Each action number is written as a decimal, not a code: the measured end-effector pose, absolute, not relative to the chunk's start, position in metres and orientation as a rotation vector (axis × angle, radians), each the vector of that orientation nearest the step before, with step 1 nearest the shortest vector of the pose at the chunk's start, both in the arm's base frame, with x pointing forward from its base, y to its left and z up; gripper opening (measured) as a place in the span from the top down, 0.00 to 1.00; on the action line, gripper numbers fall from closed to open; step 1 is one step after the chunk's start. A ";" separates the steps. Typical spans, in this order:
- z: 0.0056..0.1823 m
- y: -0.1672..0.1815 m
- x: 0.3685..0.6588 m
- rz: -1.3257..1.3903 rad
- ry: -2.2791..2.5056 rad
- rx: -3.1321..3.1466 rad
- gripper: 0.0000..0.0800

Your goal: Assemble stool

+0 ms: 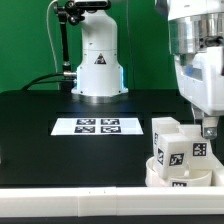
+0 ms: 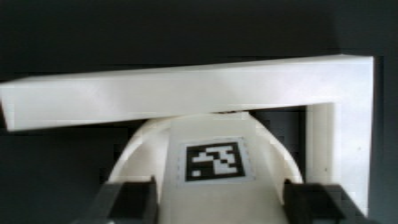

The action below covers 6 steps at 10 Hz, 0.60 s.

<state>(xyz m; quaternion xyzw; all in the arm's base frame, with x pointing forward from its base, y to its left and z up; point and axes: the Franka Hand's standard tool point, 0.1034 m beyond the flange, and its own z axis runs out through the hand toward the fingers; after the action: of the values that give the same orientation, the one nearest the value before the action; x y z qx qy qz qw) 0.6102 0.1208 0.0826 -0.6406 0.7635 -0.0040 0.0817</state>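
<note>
- Stool leg (image 2: 210, 160) — a white blocky part with a black-and-white square marker on the face toward the wrist camera. In the wrist view it sits between the two dark fingers (image 2: 128, 205), one on each side and touching it.
- Gripper (image 1: 207, 128): in the exterior view it hangs at the exterior view's right, directly over the cluster of white parts. The fingers are pinching the stool leg; they are spread only as far as the part is wide.
- Seat (image 1: 180, 178) — a round, shallow, rimmed white disc at the front of the surface, toward the exterior view's right. White marked legs (image 1: 170, 140) stand upright on it, close together.
- White L-shaped rail (image 2: 196, 85): in the wrist view it lies beyond the held leg, one long arm and one short arm meeting at a corner.
- Marker board (image 1: 98, 126): flat and white, with several square tags, lying on the black surface (image 1: 40, 130) well apart from the seat, toward the exterior view's left.
- Robot base (image 1: 98, 60): white, standing at the far side of the surface behind the marker board.
</note>
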 end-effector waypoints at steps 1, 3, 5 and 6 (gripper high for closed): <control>0.082 0.121 0.610 -0.004 2.330 -1.854 0.58; 0.082 0.121 0.610 0.016 2.424 -1.724 0.57; 0.081 0.121 0.610 0.022 2.452 -1.682 0.57; 0.081 0.121 0.610 0.022 2.446 -1.691 0.32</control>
<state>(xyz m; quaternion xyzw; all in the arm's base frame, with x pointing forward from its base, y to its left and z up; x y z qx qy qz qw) 0.6097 0.1213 0.0814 -0.5667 0.8196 0.0072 0.0840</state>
